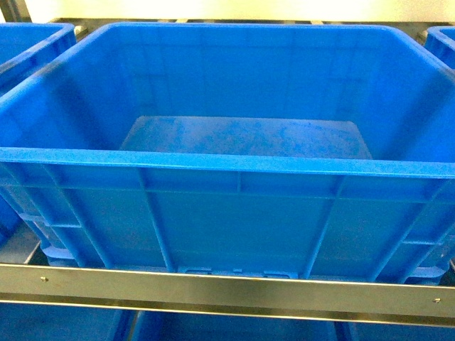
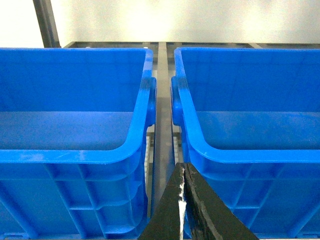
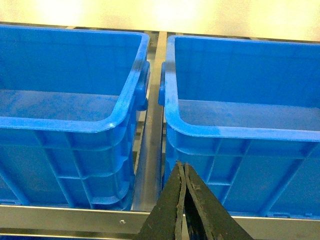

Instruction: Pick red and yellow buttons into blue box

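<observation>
The blue box point(image 1: 234, 206) sat centred on a metal shelf rail point(image 1: 227, 295). Left gripper point(image 2: 183, 200) and right gripper point(image 3: 183, 200) had fingers pressed together, holding nothing.

Crates, head view: three, middle point(image 1: 234, 170), left point(image 1: 28, 42), right point(image 1: 442, 39)
Crates, each wrist view: two
Rails point(image 1: 227, 295): one
Grippers: two, left point(image 2: 183, 200), right point(image 3: 184, 200)

The deep blue box point(image 1: 227, 170) sits upright on a shelf, scuffed bottom showing.
</observation>
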### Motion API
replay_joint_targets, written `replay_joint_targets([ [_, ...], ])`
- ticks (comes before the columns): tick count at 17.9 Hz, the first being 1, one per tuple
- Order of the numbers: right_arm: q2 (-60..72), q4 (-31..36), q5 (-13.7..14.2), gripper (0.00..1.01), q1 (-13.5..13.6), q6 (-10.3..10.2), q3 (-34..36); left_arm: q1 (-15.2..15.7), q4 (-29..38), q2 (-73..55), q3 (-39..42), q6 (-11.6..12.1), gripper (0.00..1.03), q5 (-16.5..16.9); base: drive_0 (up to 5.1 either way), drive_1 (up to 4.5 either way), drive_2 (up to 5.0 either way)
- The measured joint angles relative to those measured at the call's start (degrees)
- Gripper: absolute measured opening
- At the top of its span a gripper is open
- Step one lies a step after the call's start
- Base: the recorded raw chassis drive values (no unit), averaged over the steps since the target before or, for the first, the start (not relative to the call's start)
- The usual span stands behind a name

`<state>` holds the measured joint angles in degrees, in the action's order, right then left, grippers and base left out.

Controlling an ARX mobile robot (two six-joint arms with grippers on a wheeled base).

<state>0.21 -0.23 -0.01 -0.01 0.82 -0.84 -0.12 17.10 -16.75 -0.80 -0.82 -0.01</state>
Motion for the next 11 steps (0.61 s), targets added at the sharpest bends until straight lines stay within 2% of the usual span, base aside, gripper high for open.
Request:
replay_joint_targets([
  [11, 0.0, -0.02, 0.0, 0.02, 0.0, 0.0, 0.0, 0.0, -8.39, 7.69, -0.02, 0.0, 0.02, -0.02, 0.0, 0.0, 0.0],
])
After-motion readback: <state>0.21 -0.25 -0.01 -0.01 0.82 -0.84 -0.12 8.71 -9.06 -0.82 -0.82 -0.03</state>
